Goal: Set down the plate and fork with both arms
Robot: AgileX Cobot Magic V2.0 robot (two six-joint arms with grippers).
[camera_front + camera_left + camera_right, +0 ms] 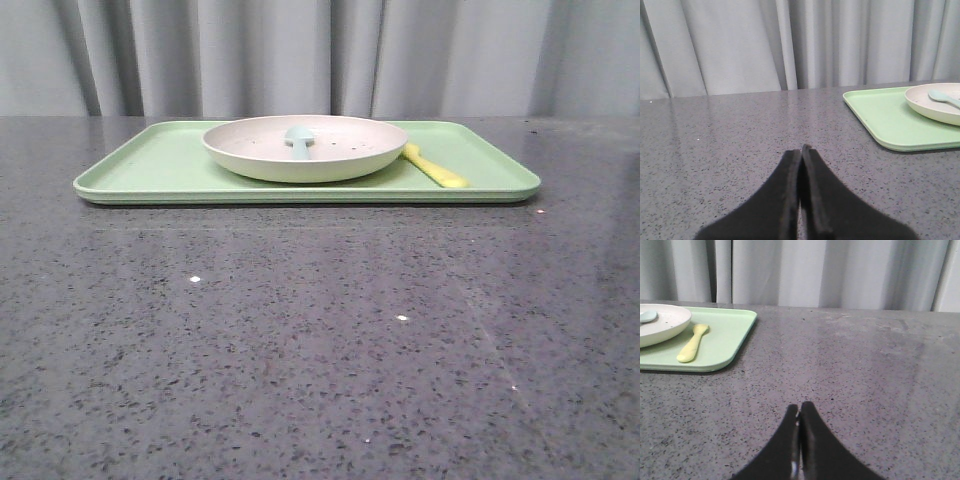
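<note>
One tray (pixel 150 165), one plate (pixel 305 147), one spoon (pixel 299 139), one fork (pixel 436 168) — that is the whole count on the table. The light-green rectangular tray lies at the far side of the grey speckled table (pixel 300 340), its long side across the view. The cream-white plate sits on the tray near its middle, and the pale blue spoon rests inside the plate. The yellow fork lies flat on the tray just right of the plate, its handle pointing towards the near right; whether it touches the plate's rim cannot be told.

The left gripper (pixel 801 148) hovers over bare tabletop well to the left of the tray, its black fingers pressed together with nothing between them. The right gripper (pixel 800 405) is well to the right of the tray, its jaws likewise closed on nothing.

The tabletop is polished dark grey stone with fine black flecks and a few bright glints. Behind the far edge hangs a pale grey curtain (pixel 450 55) in vertical folds.
</note>
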